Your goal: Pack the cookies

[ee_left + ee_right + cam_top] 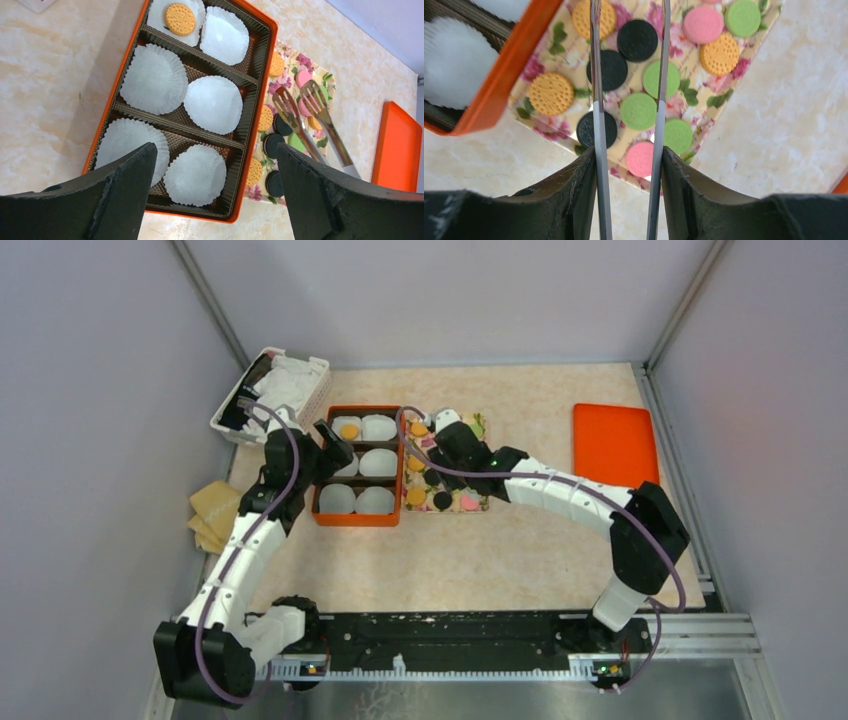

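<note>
the cookies, orange, black, green and pink, lie flat and scattered on a flowered tray, some touching each other; one more orange cookie sits in a paper cup at the far left corner of the box. the other paper cups i can see hold nothing. the tray lies right against the box's right wall. my right gripper is clamped on the handles of metal tongs, whose arms stand apart above the cookies and cross my view of several; i cannot tell whether the tips touch any. my left gripper hovers over the left side of the box, fingers spread wide with nothing between them. further out, an orange lid lies well to the right, a white basket stands at the far left, and tan cloths lie at the left edge of the table.
</note>
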`<act>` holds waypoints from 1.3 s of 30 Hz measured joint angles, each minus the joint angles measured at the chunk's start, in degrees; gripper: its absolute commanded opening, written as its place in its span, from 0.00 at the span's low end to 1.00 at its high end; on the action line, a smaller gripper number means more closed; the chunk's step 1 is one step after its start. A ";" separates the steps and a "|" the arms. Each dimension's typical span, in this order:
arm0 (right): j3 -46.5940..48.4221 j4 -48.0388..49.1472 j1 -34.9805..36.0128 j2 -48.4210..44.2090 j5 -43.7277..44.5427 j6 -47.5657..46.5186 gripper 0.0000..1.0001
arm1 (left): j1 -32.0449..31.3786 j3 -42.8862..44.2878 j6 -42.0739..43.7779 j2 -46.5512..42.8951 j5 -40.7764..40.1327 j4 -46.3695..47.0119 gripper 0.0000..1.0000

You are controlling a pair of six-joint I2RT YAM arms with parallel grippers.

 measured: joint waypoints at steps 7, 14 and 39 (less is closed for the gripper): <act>-2.08 0.52 -0.02 1.55 2.34 0.52 0.45 | 0.00 -0.28 -0.02 0.66 1.99 0.39 0.95; 0.61 2.01 -1.18 7.32 2.19 0.63 0.45 | 0.00 -0.31 0.02 0.52 1.97 0.39 0.96; 10.01 2.34 -7.28 14.60 -7.13 2.99 0.00 | 0.00 -1.18 0.31 0.39 1.77 0.39 0.95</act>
